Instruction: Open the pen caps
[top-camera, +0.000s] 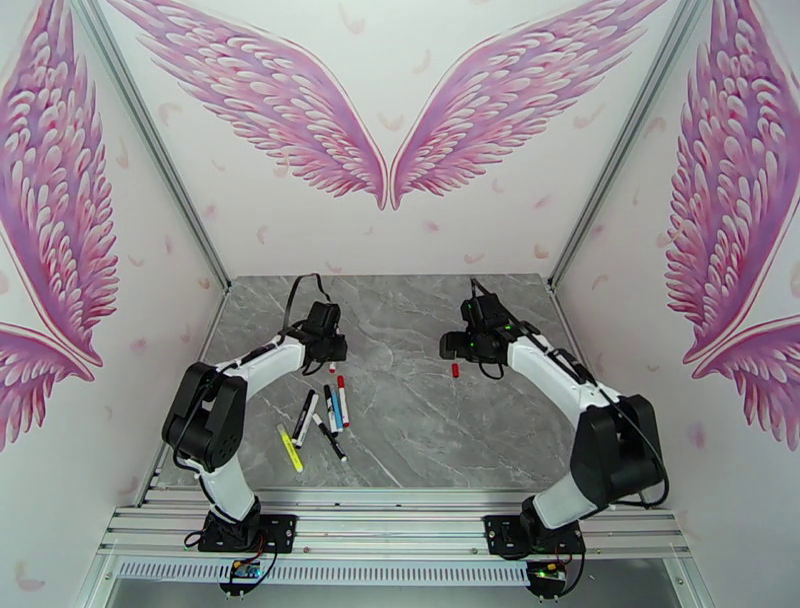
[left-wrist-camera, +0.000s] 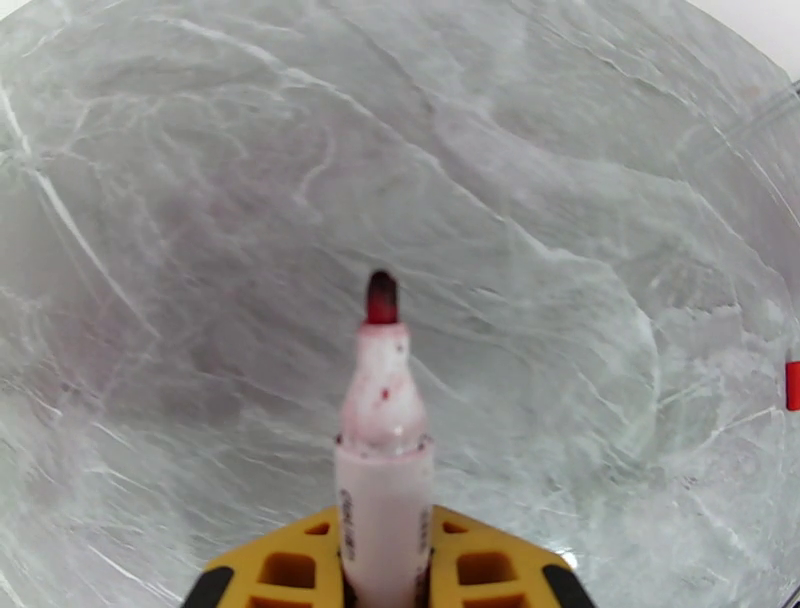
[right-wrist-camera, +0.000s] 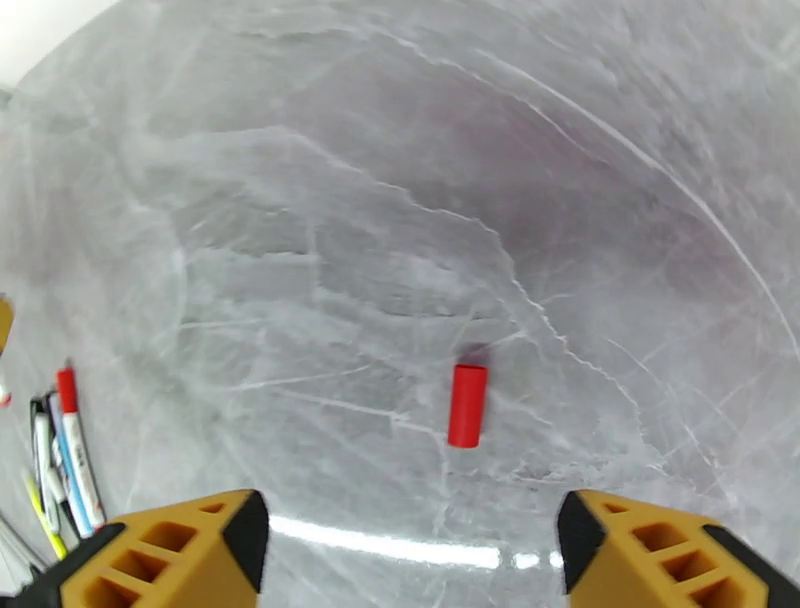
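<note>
Grey marbled surface (top-camera: 400, 430) under walls (top-camera: 390, 90) painted with pink wings: a red cap (right-wrist-camera: 466, 405) lies on its side on the bare stone. The right claw (right-wrist-camera: 415, 540) hangs above that cap with its jaws spread wide and nothing between them. From the right wrist, the cap sits ahead of the two yellow fingers (right-wrist-camera: 190, 550), inside the gap they frame and touching neither. From overhead, the cap (top-camera: 455, 370) lies just on the arm-base side of the right claw (top-camera: 455, 347). Well to the left of the cap, the left claw (left-wrist-camera: 385, 560) is clamped on the white barrel of an uncapped pen (left-wrist-camera: 383, 470), its dark red tip bare and its neck stained red. Further left of the cap and nearer the bases, more pens (top-camera: 328, 412) lie clustered, a yellow highlighter (top-camera: 290, 448) beside them.
</note>
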